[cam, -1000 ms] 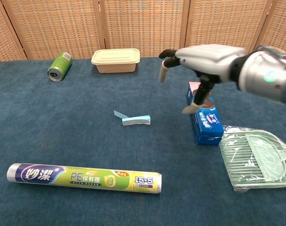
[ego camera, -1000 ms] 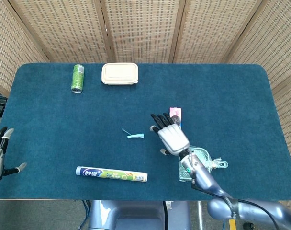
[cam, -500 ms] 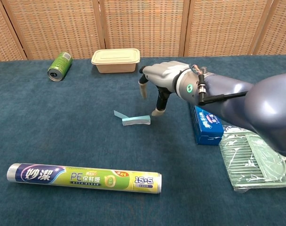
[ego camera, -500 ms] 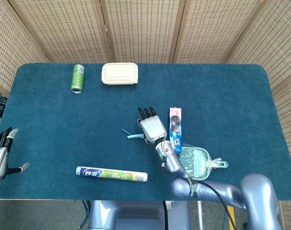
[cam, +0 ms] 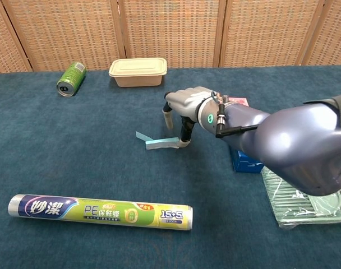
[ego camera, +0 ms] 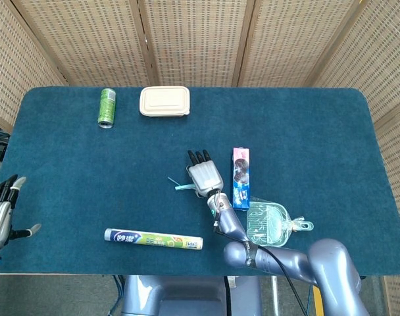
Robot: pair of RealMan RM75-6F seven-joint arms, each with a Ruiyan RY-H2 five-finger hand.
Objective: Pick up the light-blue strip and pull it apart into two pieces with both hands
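The light-blue strip [ego camera: 183, 187] [cam: 161, 144] lies flat on the blue table cloth near the middle, with a thin tail pointing left. My right hand [ego camera: 204, 176] [cam: 186, 103] hangs over its right end with the fingers apart. One fingertip [cam: 184, 143] comes down right at the strip's right end, and nothing is gripped. My left hand [ego camera: 0, 214] shows only in the head view, far off at the table's left front edge. It is spread and holds nothing.
A cling-film roll [ego camera: 153, 238] [cam: 100, 212] lies in front of the strip. A blue cookie box [ego camera: 241, 178] [cam: 246, 159] and a green plastic tray [ego camera: 269, 224] [cam: 308, 190] sit to the right. A green can [ego camera: 106, 107] and a beige lidded box [ego camera: 164, 101] stand at the back.
My right hand has moved left from over the cookie box and come down to the strip's right end. The strip has not moved. My left hand has barely shifted.
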